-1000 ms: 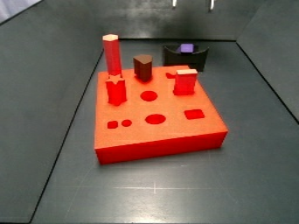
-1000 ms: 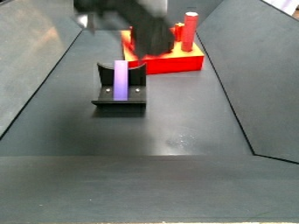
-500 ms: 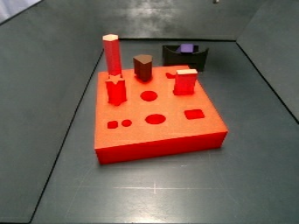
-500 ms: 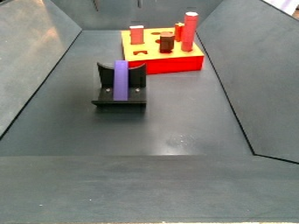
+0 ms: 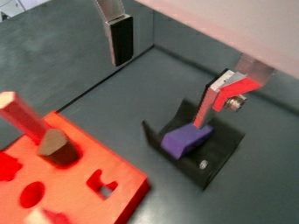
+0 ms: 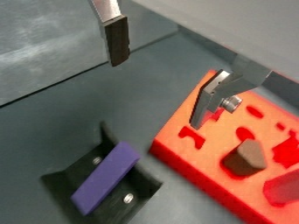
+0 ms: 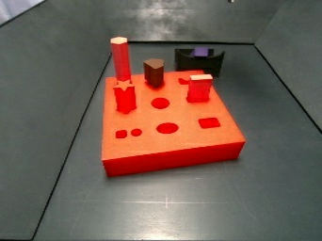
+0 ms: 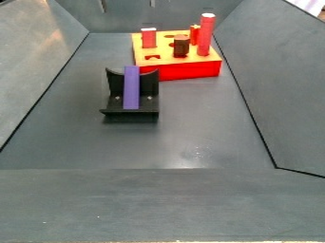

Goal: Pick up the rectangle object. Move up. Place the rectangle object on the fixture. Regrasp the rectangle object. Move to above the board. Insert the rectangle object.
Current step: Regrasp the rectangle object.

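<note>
Here the claw (image 5: 170, 66) is wide open and holds nothing; in both wrist views it hangs high above the fixture (image 5: 201, 153), its two fingers (image 6: 114, 39) well apart. The rectangle object (image 8: 129, 87) lies on the fixture, leaning in its notch, free of the claw. Beside the fixture stands the board (image 7: 168, 127), carrying red pegs (image 7: 120, 59) and a dark brown block (image 7: 153, 72).

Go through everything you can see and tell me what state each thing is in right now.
gripper: open, empty, raised above the floor, out of both side views
rectangle object: lying in the fixture, not held
fixture: on the floor, holding the rectangle object
board: on the floor, several holes open
dark brown block: standing on the board
</note>
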